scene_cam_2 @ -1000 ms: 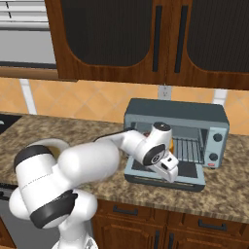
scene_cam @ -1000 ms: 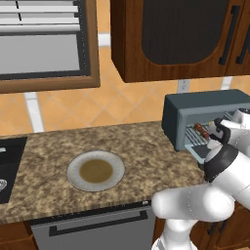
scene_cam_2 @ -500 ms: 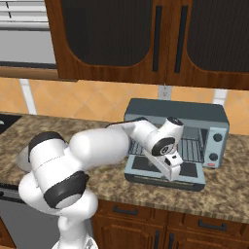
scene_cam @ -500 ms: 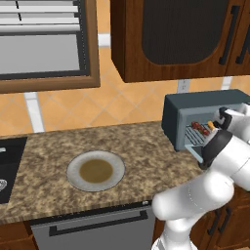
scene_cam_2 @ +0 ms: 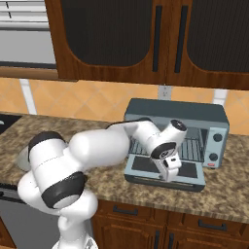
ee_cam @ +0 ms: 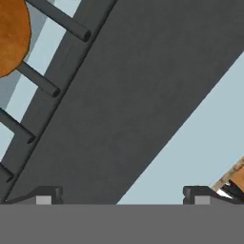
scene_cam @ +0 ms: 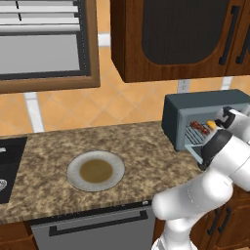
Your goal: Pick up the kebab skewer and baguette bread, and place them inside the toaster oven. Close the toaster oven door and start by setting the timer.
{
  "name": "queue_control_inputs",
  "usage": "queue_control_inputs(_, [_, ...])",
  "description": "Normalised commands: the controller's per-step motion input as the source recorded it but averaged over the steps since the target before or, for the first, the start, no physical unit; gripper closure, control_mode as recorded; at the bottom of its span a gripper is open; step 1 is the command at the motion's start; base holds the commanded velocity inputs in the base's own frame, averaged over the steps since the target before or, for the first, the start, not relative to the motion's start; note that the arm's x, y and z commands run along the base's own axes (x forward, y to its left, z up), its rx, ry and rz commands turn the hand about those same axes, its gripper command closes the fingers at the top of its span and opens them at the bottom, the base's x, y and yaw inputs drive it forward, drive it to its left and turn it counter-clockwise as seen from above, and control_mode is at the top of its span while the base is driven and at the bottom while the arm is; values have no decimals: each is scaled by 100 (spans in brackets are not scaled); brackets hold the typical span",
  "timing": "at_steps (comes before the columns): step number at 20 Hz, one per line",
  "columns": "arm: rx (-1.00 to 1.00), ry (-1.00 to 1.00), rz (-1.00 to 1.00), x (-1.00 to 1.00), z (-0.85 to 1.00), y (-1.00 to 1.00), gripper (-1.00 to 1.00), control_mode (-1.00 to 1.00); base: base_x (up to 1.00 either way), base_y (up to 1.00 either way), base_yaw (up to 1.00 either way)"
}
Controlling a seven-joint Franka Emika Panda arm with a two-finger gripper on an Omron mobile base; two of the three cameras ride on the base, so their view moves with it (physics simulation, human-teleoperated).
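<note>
Just above the lowered toaster oven door point(scene_cam_2: 165, 168), wide-open gripper point(scene_cam_2: 171, 171), baguette bread point(ee_cam: 12, 35) beyond.

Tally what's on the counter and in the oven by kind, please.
Food in the oven: 2, skewer and bread
Ovens: 1, toaster oven, door down
Plates: 1, plate on the counter
Total: 4

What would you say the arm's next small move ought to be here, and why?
Probably draw the open, empty tool back out and get under the lowered toaster oven door to swing it shut: the kebab skewer and baguette bread already lie on the rack inside the toaster oven.
</note>
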Motion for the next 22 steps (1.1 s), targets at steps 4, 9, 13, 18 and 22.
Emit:
queue_control_inputs(4, [-14,-22,-15,12,-38,41,-100,-100,0,0,0])
queue_control_inputs(9, [-19,-19,-11,40,-30,44,-100,-100,0,0,0])
queue_control_inputs(13, [-19,-13,-4,50,-15,28,-100,-100,0,0,0])
queue_control_inputs(18, [-15,-10,-3,43,-12,16,-100,-100,0,0,0])
queue_control_inputs(22, [-9,-12,-3,51,0,2,-100,-100,0,0,0])
